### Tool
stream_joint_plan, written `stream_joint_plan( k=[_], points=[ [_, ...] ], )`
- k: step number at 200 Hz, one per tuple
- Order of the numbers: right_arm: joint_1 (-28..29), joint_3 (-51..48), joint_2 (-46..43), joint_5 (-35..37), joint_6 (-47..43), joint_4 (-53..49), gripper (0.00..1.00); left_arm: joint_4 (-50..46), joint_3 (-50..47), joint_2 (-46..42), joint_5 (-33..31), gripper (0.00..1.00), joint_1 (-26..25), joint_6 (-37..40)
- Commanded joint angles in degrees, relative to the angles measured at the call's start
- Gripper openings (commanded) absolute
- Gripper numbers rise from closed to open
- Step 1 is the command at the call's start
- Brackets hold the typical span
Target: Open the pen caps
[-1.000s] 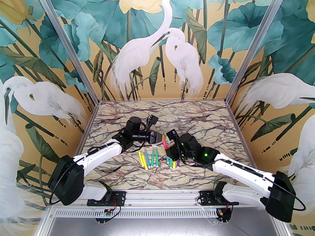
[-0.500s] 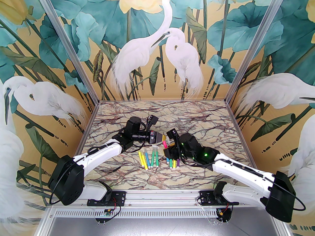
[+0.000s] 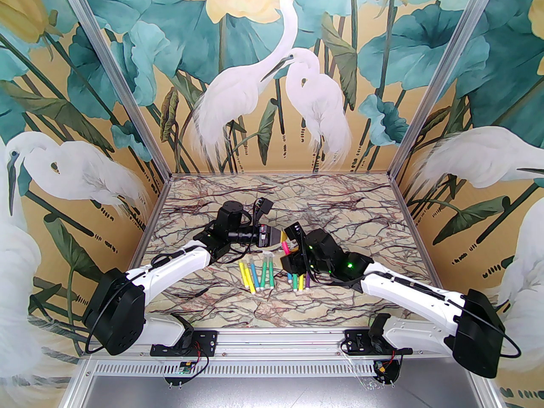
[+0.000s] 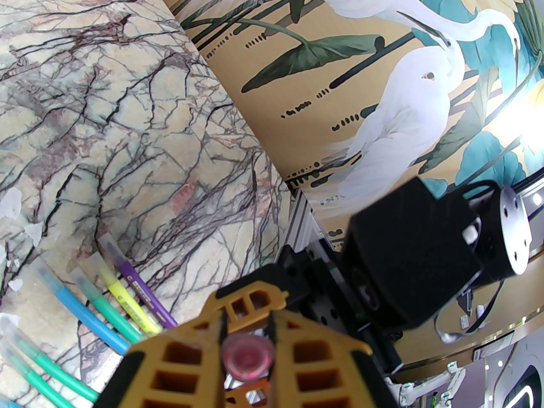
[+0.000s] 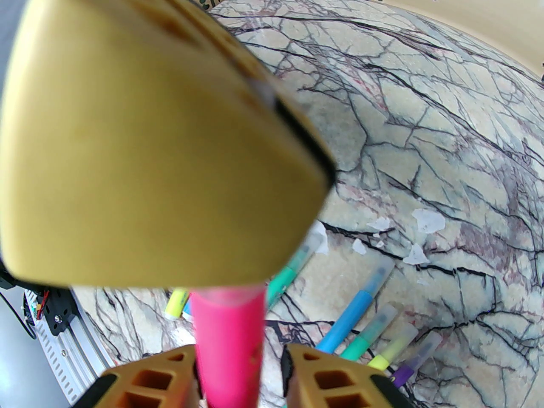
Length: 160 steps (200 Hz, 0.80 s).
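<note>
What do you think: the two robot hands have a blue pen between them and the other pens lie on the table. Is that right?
Not quite. The pen between the left gripper and the right gripper is pink, not blue, as the right wrist view shows. The other pens do lie on the table.

robot test booth: aluminium frame [image 3: 125,87], heron-mural walls [image 3: 238,100], marble-print tabletop [image 3: 340,211]

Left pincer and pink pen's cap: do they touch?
Touching. In the left wrist view the left pincer is shut on the pink pen's cap, pressed against both sides of its round end.
</note>
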Motion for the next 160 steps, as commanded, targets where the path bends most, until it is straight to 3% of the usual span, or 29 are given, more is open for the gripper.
stream_joint_plan(
  k=[1, 160],
  points=[
    [0.4, 1.7, 0.8, -0.7, -0.3, 1.3, 0.35, 2.8, -0.2, -0.9, 1.1, 0.07, -0.3, -1.4],
    [0.5, 1.0, 0.3, -0.1, -0.8, 0.3, 0.10, -1.1, 0.5, -0.6, -4.7, 0.00, -0.3, -0.6]
  ],
)
